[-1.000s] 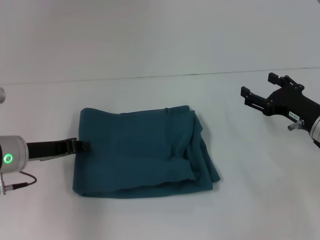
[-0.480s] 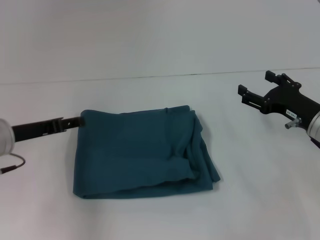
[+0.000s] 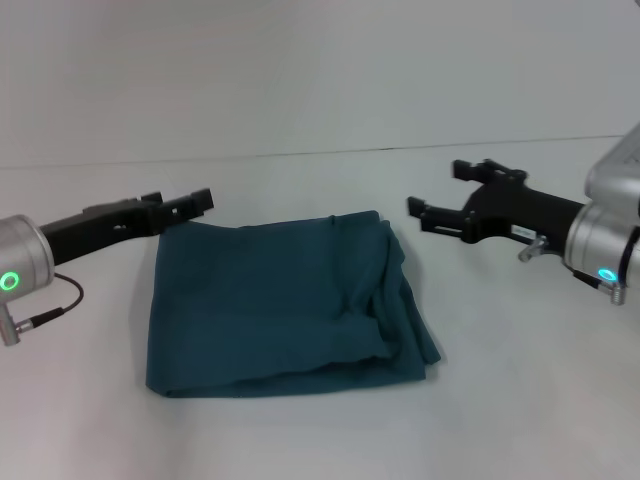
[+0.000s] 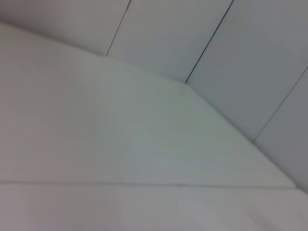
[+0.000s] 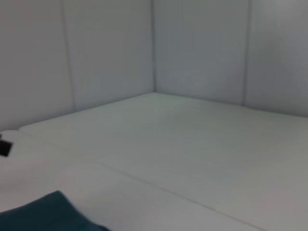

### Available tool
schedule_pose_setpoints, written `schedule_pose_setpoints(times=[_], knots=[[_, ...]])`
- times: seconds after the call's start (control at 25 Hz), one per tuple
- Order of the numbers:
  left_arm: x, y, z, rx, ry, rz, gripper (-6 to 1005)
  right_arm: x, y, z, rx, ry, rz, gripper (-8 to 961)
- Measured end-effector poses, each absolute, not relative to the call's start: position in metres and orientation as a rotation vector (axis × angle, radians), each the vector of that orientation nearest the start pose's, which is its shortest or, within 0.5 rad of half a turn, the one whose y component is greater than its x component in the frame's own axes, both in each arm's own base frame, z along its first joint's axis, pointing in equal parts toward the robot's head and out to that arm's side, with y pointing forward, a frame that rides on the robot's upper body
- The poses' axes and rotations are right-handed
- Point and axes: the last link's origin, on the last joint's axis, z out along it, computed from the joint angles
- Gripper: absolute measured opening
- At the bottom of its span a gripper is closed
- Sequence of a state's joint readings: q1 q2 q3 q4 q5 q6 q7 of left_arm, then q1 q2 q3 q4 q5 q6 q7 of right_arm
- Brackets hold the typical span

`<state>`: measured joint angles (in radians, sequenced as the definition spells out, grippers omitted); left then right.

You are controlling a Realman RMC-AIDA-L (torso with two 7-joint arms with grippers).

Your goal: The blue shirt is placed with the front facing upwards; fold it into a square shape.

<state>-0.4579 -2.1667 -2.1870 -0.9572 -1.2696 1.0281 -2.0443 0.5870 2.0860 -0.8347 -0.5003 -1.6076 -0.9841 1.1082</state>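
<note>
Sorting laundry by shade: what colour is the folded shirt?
Plain dark teal-blue shirt; no print showing. Head view shows it best.

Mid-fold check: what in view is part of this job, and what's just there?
Part of the job:
- dark teal-blue cotton shirt, folded into a rough rectangle
- left gripper, open, at its far left corner
- right gripper, open, beyond its far right corner

Just there:
- white table
- white back wall

both arms have silver cylindrical wrists with ring lights, green on the left, blue on the right. black grippers, left [image 3: 185, 204] and right [image 3: 440, 195]. a thin black cable [image 3: 55, 305] loops off the left wrist.
</note>
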Motion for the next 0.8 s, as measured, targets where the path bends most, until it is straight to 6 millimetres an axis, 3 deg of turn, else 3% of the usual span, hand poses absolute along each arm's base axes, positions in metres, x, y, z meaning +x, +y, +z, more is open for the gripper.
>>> schedule_pose_setpoints(times=[0.36, 0.8], knots=[[-0.247, 0.377, 0.017, -2.148, -1.118, -0.822, 878, 0.233, 0.385, -0.028, -2.532, 0.484, 0.580, 945], [-0.234, 0.364, 0.011, -2.307, -0.882, -0.857, 876, 0.235, 0.362, -0.033, -2.645, 0.415, 0.610, 945]])
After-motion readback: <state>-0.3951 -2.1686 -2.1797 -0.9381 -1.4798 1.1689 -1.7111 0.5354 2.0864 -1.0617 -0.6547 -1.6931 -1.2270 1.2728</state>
